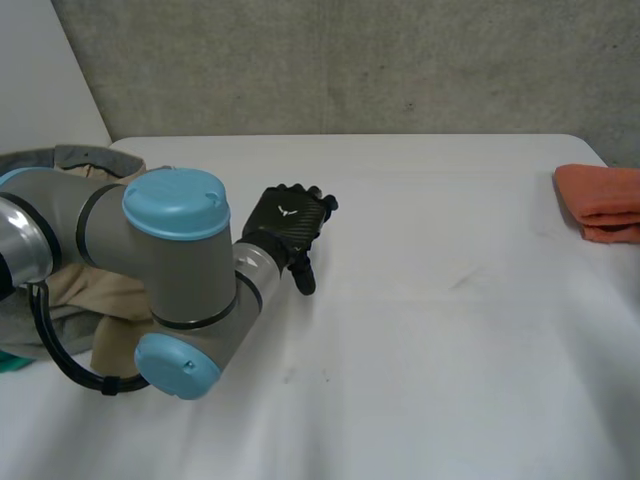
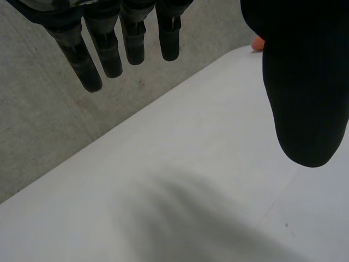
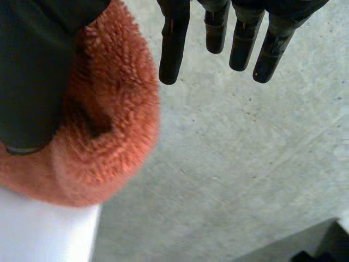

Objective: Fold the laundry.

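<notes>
At the far right edge of the white table [image 1: 430,330] lies a folded orange towel [image 1: 603,203]. On the opposite side, behind the left arm [image 1: 170,265], sits a pile of laundry [image 1: 115,295] in beige and grey cloth, loose and unfolded. The left hand [image 1: 288,225] hovers over bare tabletop near the middle, well apart from both the pile and the towel. Its wrist view shows the fingers [image 2: 109,52] straight and spread and the thumb [image 2: 305,82] off to one side, with nothing between them. The right hand [image 3: 32,54] is at the orange towel's edge. Its thumb overlaps the fluffy cloth, though whether it touches cannot be told. Its straight fingers [image 3: 173,38] hang apart from the towel above the concrete floor [image 3: 245,164], holding nothing.
</notes>
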`<act>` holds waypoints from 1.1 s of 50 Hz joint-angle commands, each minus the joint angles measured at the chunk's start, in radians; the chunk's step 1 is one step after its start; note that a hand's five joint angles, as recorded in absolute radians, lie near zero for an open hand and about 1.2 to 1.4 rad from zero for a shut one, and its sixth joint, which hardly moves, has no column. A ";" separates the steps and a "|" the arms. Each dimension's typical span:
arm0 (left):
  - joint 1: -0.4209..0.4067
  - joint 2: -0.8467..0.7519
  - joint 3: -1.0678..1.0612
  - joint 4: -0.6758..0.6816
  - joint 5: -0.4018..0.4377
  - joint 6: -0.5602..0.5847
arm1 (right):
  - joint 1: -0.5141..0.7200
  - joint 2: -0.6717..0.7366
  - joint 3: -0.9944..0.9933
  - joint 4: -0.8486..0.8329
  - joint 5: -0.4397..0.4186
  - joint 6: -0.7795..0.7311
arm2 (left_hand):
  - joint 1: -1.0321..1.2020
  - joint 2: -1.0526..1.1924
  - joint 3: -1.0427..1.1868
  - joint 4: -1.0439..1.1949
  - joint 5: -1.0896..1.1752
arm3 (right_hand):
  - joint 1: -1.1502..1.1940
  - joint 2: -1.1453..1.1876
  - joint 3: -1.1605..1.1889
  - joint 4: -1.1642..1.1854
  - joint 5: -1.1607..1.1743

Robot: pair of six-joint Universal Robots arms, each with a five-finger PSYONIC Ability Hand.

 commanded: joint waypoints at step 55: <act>0.365 0.060 -0.059 0.426 -0.130 0.647 | 0.409 -0.995 1.408 -0.392 -0.436 0.087 | 1.156 1.165 1.157 1.167 1.171 | -0.346 -0.045 -0.039 -0.059 -0.067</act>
